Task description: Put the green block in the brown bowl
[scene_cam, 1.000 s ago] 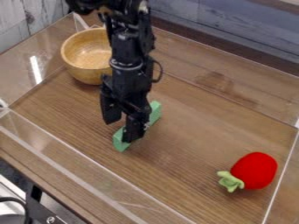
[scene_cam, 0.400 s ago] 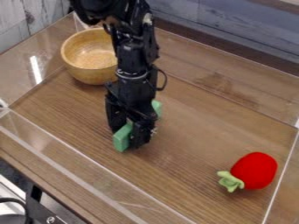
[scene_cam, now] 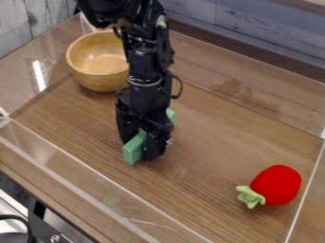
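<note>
Pincer closed on green block (on table) — no writing legible.

The long mint-green block lies mid-worktop; the round wooden bowl sits behind-left, the red strawberry toy front-right.

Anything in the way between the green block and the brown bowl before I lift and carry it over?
Nothing visible blocks that path. The green block lies on the table in the grip of the end effector, and the stretch of wood between it and the brown bowl is bare. The strawberry toy sits on the opposite side.
</note>
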Controlling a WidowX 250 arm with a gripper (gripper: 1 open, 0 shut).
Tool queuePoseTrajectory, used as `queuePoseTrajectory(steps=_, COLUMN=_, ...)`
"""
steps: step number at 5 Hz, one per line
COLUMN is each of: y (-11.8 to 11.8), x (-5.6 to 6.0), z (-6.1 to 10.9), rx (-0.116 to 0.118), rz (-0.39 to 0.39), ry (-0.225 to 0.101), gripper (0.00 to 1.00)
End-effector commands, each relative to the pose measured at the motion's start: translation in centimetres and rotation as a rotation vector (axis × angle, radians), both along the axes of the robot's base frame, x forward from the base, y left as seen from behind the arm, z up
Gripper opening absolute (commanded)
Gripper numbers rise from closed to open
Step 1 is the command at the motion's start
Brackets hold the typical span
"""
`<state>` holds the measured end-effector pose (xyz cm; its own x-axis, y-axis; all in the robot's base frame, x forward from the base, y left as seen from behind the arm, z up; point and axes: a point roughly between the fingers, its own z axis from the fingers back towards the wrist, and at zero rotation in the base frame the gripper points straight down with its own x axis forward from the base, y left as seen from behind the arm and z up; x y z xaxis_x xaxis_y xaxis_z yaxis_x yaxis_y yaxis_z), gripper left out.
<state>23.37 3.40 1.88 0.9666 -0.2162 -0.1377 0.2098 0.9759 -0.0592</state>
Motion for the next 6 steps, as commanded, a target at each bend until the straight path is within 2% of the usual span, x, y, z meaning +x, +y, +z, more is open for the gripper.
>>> queuePoseTrajectory(steps=1, y=-0.17, x=1.04, z=0.8, rx=0.001, rz=0.001, ry=-0.041, gripper=1.0)
queuePoseTrajectory(steps=6, y=-0.47, x=1.04, z=0.76, rx=-0.014, rz=0.036, ry=-0.028, gripper=1.0)
